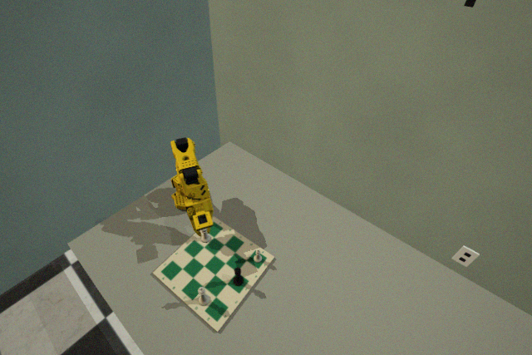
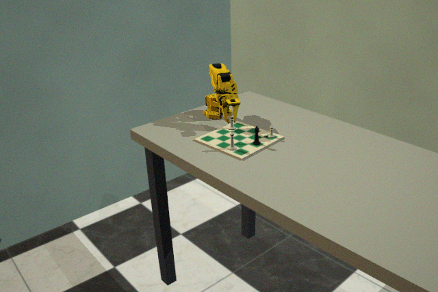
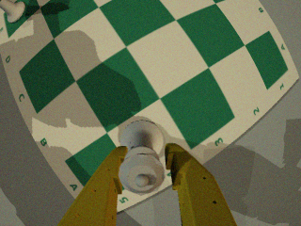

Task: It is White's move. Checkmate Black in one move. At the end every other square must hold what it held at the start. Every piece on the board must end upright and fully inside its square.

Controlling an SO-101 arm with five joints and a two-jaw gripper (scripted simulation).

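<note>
A white piece with a ball top point(image 1: 205, 236) point(image 2: 231, 126) point(image 3: 142, 170) stands upright on light square A4 at the board's edge. My gripper point(image 2: 231, 121) point(image 3: 147, 148) has its fingers low around its upper part. The left finger is very near or touching it; a narrow gap shows at the right finger, so the gripper is open. A tall white piece point(image 1: 203, 298) point(image 2: 232, 144) stands near the opposite edge. A black piece point(image 1: 238, 278) point(image 2: 256, 138) stands on a green square. A small white piece point(image 1: 258, 257) point(image 2: 271, 133) point(image 3: 14, 11) stands on a green corner-side square.
The green and cream board point(image 1: 217, 327) point(image 2: 241, 157) lies on the grey table point(image 1: 326, 282) point(image 2: 318, 168). The yellow arm point(image 1: 193, 192) point(image 2: 224, 85) reaches in from the back left and casts shadows across the board. Walls stand behind the table.
</note>
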